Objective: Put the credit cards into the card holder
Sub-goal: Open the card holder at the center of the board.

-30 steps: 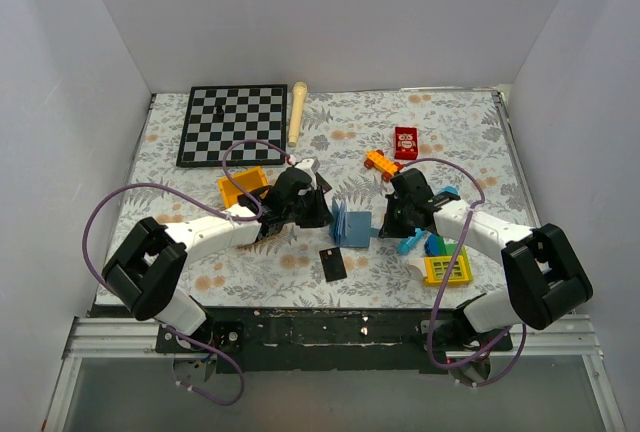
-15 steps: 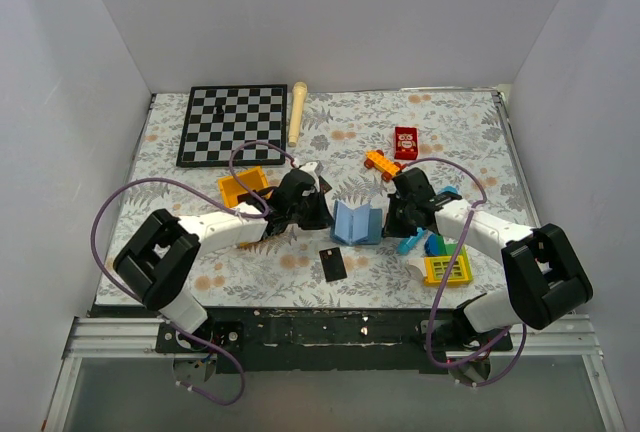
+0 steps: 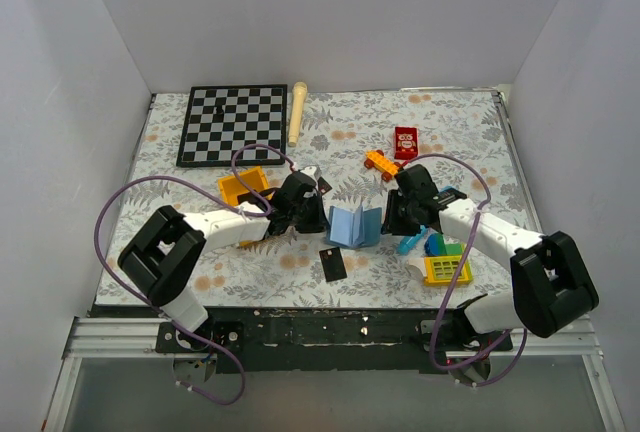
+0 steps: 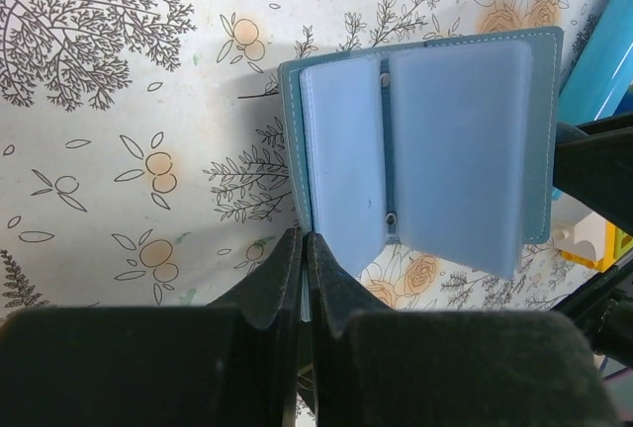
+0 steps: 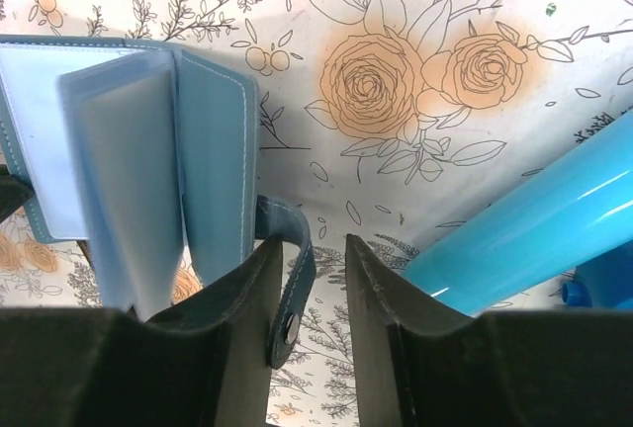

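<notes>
The slate-blue card holder [image 3: 355, 224] stands open like a book between my two grippers. My left gripper [image 3: 317, 214] is shut on its left edge; in the left wrist view the jaws [image 4: 304, 239] pinch the thin edge of the holder [image 4: 445, 140], with its light blue-grey sleeves facing up. My right gripper [image 3: 392, 220] is open at the holder's right side. In the right wrist view the snap tab [image 5: 294, 269] hangs between the spread fingers of the right gripper [image 5: 312, 242], next to the holder's cover [image 5: 213, 150]. One black credit card [image 3: 333, 264] lies flat in front of the holder. The other card is just behind my left gripper's fingers.
A bright blue tube toy [image 3: 412, 242] lies just right of my right gripper, also in the right wrist view [image 5: 514, 239]. A yellow basket [image 3: 447, 269] is at front right. A red box [image 3: 405, 142], orange toy [image 3: 380, 162], orange tray [image 3: 243, 187], chessboard [image 3: 232, 124] and wooden stick [image 3: 297, 112] sit behind.
The card holder has gone from nearly folded to spread open. My left gripper has moved down slightly with its edge. The black card has not moved.
</notes>
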Controlling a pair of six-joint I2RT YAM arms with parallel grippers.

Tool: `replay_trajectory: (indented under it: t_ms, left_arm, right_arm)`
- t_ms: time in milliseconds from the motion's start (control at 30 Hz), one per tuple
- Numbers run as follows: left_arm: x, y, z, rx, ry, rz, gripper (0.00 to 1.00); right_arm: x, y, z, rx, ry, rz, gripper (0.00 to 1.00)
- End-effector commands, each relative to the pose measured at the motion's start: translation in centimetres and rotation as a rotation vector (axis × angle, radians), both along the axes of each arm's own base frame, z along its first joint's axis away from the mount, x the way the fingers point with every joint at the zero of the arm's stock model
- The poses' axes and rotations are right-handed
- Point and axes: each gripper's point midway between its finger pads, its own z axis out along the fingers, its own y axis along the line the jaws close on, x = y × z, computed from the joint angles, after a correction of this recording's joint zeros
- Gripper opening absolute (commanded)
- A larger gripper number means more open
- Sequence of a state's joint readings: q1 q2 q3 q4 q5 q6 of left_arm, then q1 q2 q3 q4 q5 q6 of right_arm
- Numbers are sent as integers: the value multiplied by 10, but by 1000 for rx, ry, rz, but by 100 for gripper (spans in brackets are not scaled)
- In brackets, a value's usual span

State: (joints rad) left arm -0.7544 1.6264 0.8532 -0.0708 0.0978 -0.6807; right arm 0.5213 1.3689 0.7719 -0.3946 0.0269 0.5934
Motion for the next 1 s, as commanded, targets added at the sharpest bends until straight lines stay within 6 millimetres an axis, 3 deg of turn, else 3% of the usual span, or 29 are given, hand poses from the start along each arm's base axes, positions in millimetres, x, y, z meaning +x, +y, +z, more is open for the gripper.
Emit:
replay_trajectory:
  t_ms: [0,300,400,667,967]
  left_arm:
    - [5,0,26,-18,-55,2,0]
    - [4,-3,42,-50,-73,-7,0]
    - [6,-6,53,-69,-89,-10,0]
    - [8,-18,75,-119,-111,-36,0]
    - [3,-21,63,-102,-89,-47,0]
  right_arm:
    - [13,-2,27,-6,-81,-13,41]
    - [29,8,100,79,-239,14,44]
    - [33,11,113,95,-264,19,44]
    - [29,17,114,132,-263,36,44]
    - [22,38,107,241,-224,88,44]
